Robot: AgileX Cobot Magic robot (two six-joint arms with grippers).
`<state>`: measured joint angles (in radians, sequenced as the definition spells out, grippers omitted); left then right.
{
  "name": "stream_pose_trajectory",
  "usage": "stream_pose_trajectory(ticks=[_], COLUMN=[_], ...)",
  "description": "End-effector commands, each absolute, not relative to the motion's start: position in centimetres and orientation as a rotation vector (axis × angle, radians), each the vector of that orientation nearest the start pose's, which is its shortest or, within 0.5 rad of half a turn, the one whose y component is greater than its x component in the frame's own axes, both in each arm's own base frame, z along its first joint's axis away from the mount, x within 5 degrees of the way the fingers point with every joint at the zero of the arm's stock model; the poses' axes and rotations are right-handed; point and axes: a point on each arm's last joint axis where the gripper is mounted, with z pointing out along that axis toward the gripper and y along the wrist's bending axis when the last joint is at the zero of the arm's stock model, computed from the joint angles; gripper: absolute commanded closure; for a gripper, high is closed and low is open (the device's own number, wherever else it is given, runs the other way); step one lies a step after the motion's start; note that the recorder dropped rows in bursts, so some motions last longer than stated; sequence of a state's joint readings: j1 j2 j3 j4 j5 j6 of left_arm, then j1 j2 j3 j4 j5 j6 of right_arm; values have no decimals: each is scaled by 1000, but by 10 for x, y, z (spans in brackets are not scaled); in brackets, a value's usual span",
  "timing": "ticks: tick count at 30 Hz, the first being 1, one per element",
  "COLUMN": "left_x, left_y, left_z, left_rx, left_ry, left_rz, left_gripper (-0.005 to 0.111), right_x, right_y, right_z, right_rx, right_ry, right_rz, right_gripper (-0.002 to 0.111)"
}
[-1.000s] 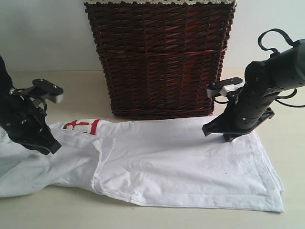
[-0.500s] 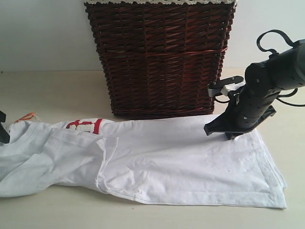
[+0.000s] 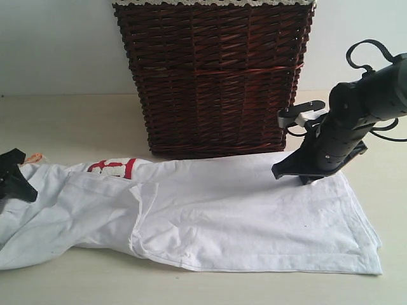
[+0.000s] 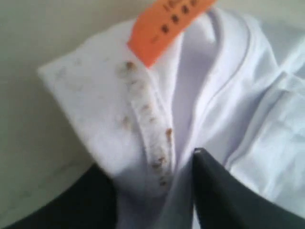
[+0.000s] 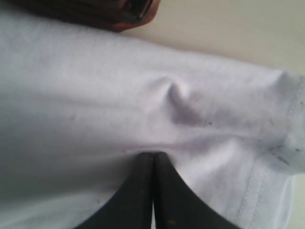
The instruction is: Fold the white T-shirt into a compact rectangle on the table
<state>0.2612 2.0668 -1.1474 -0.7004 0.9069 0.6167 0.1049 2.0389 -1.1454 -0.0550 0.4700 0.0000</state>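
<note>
The white T-shirt [image 3: 241, 216] lies spread across the table [image 3: 70, 121] in front of the basket, with red lettering [image 3: 111, 167] showing at a fold. My left gripper [image 3: 13, 181] is at its far left end. In the left wrist view that gripper [image 4: 152, 162] stands open, its jaws on either side of a stained collar fold of the shirt [image 4: 95, 95] below an orange tag [image 4: 167, 24]. My right gripper [image 3: 305, 178] is down on the shirt's far right part. Close up, the right gripper [image 5: 153, 155] is shut, with a pinch of cloth [image 5: 95, 86] puckering at its tips.
A tall dark brown wicker basket [image 3: 213, 76] stands right behind the shirt, and its corner [image 5: 95, 12] shows in the right wrist view. Bare tabletop lies left of the basket and along the near edge.
My left gripper let the raised left end of the shirt drop, left the view, then came back low at the collar. The right gripper stayed put; the shirt's right hem shifted slightly.
</note>
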Motion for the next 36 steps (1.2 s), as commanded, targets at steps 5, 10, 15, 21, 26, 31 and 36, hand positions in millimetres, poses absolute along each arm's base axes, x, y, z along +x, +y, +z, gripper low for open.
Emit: stream_pose_trajectory(ticks=[5,10,15,21,26,31,36], left_x=[348,353,360,365,357,335,308], left_y=[42,41,14,-52,-128,-204,-265], left_z=[117,161,209,247,269,278,278], left_rx=[-40,-54,-13,34,239,384,511], left_ry=[2987,2935,2851,2815,2764,2654,2536], left_rz=[-718,-683,-649,-702,-751,-815,-880], left_gripper=[107,107,107,107,107,107,107], right_x=[371,376,373,349,324,302,286], right_y=[40,45,54,66,67,65,64], right_z=[103,130,179,240,286,324,348], right_rx=[-190,-136,-148,-215,-260,-281,-287], right_ry=[2876,2819,2769,2724,2664,2548,2470], right_rz=[21,105,260,472,526,512,517], right_gripper=[108,108,108,108,108,108,108])
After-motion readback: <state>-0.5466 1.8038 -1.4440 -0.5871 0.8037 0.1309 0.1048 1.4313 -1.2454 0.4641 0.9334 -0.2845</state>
